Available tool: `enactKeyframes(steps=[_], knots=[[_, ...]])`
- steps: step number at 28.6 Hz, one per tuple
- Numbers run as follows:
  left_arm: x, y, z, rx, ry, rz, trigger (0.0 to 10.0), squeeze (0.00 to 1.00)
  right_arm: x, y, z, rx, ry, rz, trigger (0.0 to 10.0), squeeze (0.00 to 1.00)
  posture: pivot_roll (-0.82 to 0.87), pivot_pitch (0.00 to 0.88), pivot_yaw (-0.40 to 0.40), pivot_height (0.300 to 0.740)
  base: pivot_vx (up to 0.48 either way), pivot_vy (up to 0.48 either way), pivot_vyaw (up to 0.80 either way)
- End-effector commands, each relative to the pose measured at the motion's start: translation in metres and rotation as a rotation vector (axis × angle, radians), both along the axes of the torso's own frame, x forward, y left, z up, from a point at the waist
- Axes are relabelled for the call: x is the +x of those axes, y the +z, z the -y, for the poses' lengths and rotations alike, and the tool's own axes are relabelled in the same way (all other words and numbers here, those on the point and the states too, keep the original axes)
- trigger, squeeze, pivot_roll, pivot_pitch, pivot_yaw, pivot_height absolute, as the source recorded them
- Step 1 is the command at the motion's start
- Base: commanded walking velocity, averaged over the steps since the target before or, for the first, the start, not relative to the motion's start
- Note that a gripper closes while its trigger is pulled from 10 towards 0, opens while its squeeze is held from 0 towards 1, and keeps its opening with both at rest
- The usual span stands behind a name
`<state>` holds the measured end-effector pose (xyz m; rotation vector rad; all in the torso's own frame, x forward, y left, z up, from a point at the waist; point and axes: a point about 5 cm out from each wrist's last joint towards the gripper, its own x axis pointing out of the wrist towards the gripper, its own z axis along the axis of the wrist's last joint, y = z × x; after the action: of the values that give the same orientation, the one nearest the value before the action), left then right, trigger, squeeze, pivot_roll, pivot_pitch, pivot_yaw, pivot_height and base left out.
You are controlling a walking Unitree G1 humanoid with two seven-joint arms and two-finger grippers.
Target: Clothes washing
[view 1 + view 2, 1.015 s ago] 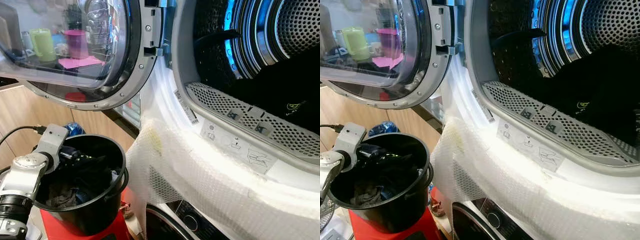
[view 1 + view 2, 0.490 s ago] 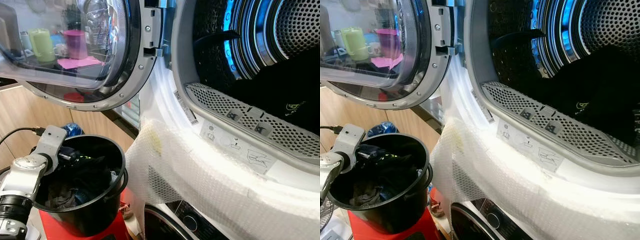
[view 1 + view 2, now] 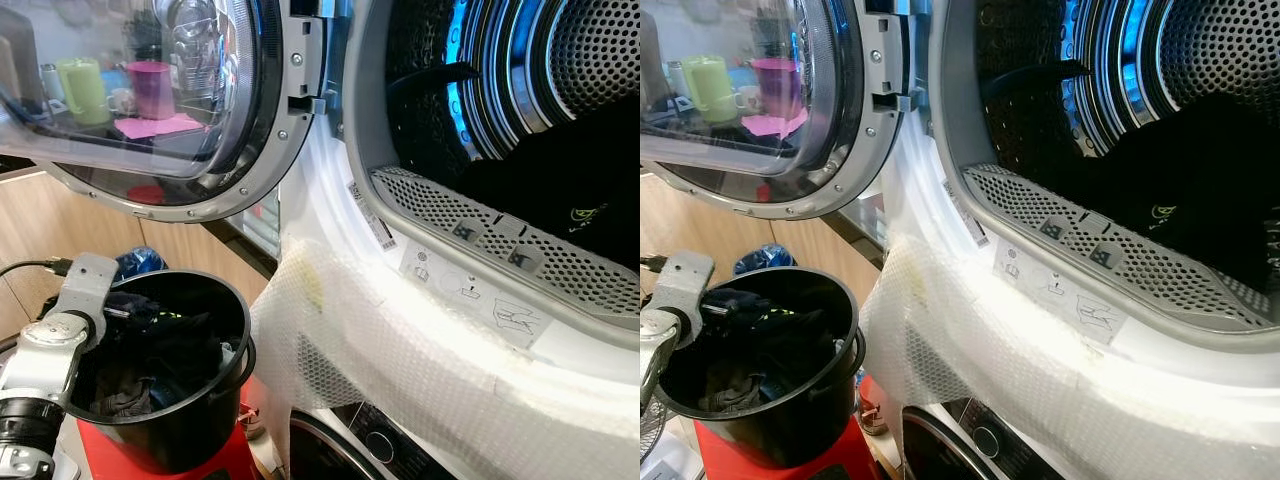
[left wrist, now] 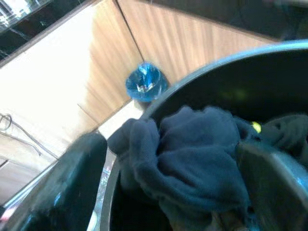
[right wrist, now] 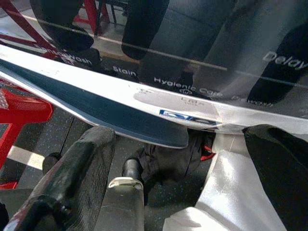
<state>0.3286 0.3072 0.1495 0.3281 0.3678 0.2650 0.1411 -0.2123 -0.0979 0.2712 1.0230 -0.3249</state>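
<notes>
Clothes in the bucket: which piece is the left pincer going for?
The dark navy garment bunched at the black bucket's rim, between the open left pincer fingers. The grey piece lies lower, deeper in the bucket.

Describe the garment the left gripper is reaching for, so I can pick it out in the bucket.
Below the open round glass washer door a black plastic bucket stands on a red stool. At its far left rim, by the left gripper, lies a bunched dark navy fleece garment, bluer and thicker than the grey and black clothes beneath.

Left arm [image 3: 45,365] raised at lower left, wrist bent, left gripper [image 4: 163,163] fingers spread apart, one on each side. Right gripper [image 5: 192,178] hangs low, fingers parted, holding nothing.
</notes>
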Motion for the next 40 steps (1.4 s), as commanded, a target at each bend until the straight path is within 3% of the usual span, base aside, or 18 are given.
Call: enactKeyframes(steps=[1,7,17,32,40], knots=[[-0.002,-0.001,0.003,-0.043,0.021,0.029,10.0,0.0,0.002,0.002,0.006,-0.013,-0.017,0.02,10.0,0.0,0.27,0.017,-0.126,0.74,0.0,0.0,0.0],[-0.002,-0.003,0.0,-0.11,0.102,0.082,10.0,0.0,0.003,0.003,0.007,-0.016,-0.024,0.03,10.0,0.0,0.27,0.021,-0.13,0.74,0.0,0.0,0.0],[0.002,-0.007,-0.001,-0.161,0.139,0.127,10.0,0.0,0.003,0.004,0.01,-0.023,-0.056,0.055,10.0,0.0,0.26,0.025,-0.131,0.74,0.0,0.0,0.0],[0.013,-0.011,0.0,-0.202,0.139,0.132,10.0,0.0,0.004,0.005,0.012,-0.037,-0.055,0.062,10.0,0.0,0.25,0.025,-0.135,0.74,0.0,0.0,0.0],[0.013,-0.022,0.004,-0.217,0.148,0.089,10.0,0.0,0.004,0.006,0.016,-0.046,-0.061,0.067,10.0,0.0,0.23,0.021,-0.137,0.74,0.0,0.0,0.0]])
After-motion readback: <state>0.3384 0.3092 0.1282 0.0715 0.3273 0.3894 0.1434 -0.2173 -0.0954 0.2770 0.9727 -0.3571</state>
